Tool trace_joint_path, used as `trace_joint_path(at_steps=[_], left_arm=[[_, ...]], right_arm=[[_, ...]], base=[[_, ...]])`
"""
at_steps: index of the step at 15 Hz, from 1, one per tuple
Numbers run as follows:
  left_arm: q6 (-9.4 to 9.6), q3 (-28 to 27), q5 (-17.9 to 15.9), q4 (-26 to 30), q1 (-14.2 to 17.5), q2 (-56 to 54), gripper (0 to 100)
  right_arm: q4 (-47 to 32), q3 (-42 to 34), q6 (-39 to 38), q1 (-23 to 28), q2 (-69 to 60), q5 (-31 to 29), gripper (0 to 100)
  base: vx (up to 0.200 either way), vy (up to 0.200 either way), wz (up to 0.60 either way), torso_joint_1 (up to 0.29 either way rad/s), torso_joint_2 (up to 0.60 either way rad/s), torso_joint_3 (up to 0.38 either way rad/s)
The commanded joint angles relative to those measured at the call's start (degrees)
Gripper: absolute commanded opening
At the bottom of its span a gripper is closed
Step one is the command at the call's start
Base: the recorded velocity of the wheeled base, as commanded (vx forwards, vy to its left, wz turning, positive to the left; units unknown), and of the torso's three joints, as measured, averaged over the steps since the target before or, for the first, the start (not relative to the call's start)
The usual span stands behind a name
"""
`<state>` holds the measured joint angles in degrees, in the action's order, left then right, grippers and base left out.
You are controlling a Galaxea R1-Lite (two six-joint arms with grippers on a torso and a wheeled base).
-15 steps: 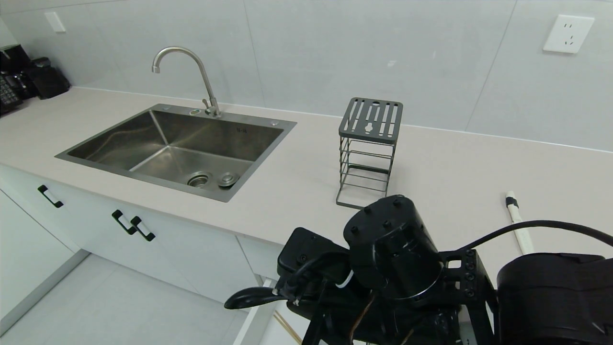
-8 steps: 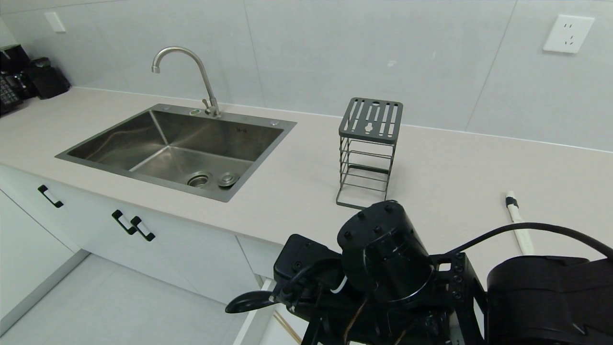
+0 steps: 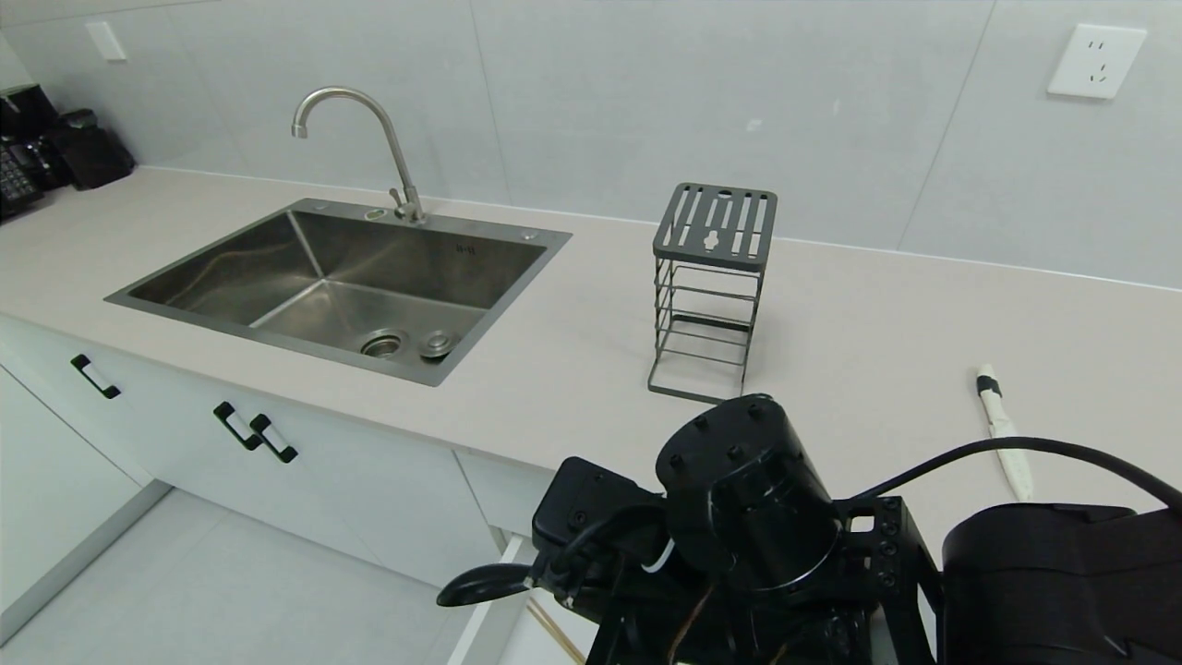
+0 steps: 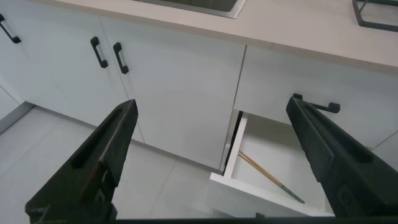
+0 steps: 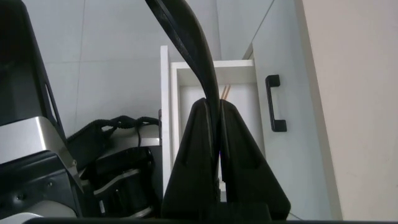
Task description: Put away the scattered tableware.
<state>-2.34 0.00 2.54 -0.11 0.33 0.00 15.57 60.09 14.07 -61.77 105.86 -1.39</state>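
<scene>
Lowering the black spoon [image 5: 185, 43] into the open drawer [image 4: 231, 163] looks like the step in hand. The right gripper [image 5: 212, 111] has its jaws closed tight on the spoon's handle and holds it over the drawer, with the bowl end sticking out past the drawer's side in the head view. To do it well, the arm should probably bring the whole spoon inside the drawer's walls and turn it to lie along the drawer's length. It should then drop low before letting go, so the spoon neither catches the rim nor falls to the floor. The left gripper [image 4: 211, 162] hangs in front of the cabinet with its jaws wide apart and nothing between them.

The drawer holds a pair of chopsticks [image 4: 268, 177], lying aslant on its floor. On the counter [image 3: 591, 369] stands a wire rack [image 3: 709, 296] with a slotted top. A white utensil [image 3: 1002, 429] lies to its right, well apart, and probably waits its turn. The sink [image 3: 235, 254] shows a drain and a stopper [image 3: 436, 344] beside it.
</scene>
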Motion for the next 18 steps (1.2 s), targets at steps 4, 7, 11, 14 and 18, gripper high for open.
trace_joint_path(at_steps=[4, 7, 11, 14, 18], left_arm=[[-0.03, 0.00, 0.01, 0.02, 0.02, 0.00, 100], [-0.03, 0.00, 0.01, 0.02, 0.02, 0.00, 100], [-0.03, 0.00, 0.01, 0.02, 0.02, 0.00, 100], [-0.03, 0.00, 0.01, 0.02, 0.02, 0.00, 100], [-0.03, 0.00, 0.01, 0.02, 0.02, 0.00, 100]], right_arm=[[-0.01, 2.23, 0.17, -0.02, 0.92, -0.02, 0], [-0.10, 3.37, 0.17, -0.11, 1.45, -0.02, 0], [-0.10, 5.65, 0.17, -0.63, 2.86, 0.16, 0], [-0.19, 7.94, 0.17, -0.90, 4.09, 0.25, 0], [-0.54, 10.14, 0.26, -0.90, 5.05, 0.25, 0]], base=[[0.000, 0.000, 0.00, -0.246, 0.48, 0.231], [0.000, 0.000, 0.00, -0.272, 0.53, 0.251], [0.000, 0.000, 0.00, -0.264, 0.51, 0.242], [0.000, 0.000, 0.00, -0.256, 0.49, 0.230], [0.000, 0.000, 0.00, -0.253, 0.47, 0.224]])
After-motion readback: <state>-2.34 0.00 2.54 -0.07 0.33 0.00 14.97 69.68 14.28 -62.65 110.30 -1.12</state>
